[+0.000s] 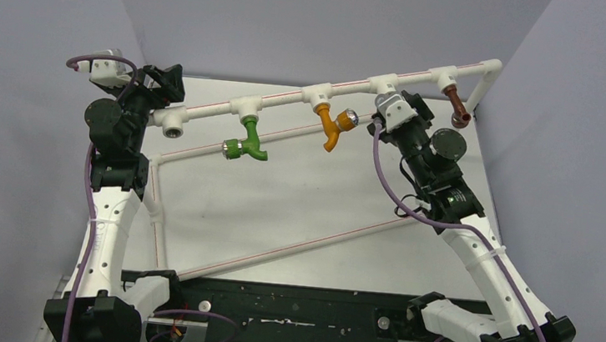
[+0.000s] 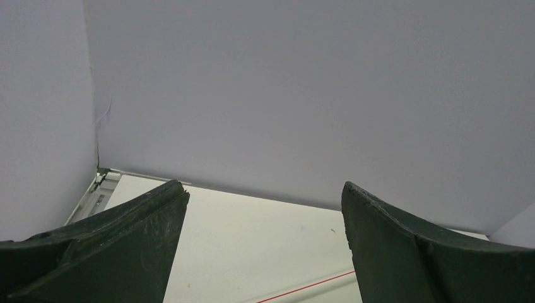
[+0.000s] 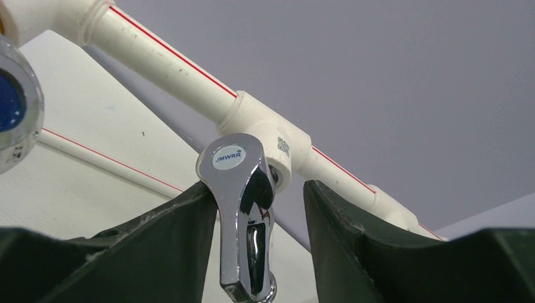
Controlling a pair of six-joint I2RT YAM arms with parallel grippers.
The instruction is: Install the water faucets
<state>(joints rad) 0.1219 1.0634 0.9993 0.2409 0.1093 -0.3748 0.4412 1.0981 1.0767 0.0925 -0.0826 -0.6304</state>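
A chrome water faucet [image 3: 243, 208] with a lever handle hangs at a white tee [image 3: 268, 136] of the pipe rail. My right gripper [image 3: 257, 188] stands around it. The left finger [image 3: 183, 233] touches the faucet's side, and a gap shows between the faucet and the right finger [image 3: 340, 233]. In the top view the right gripper [image 1: 389, 112] sits under the tee [image 1: 384, 82] and hides the faucet. My left gripper [image 2: 264, 187] is open and empty, up by the left end of the rail [image 1: 166, 82].
A green tap [image 1: 245, 144], an orange tap [image 1: 333, 128] and a brown tap [image 1: 456, 109] hang from the white pipe rail [image 1: 290, 96]. An empty fitting [image 1: 172, 129] sits at its left end. Lower pipes [image 1: 292, 250] cross the table. Grey walls close in on three sides.
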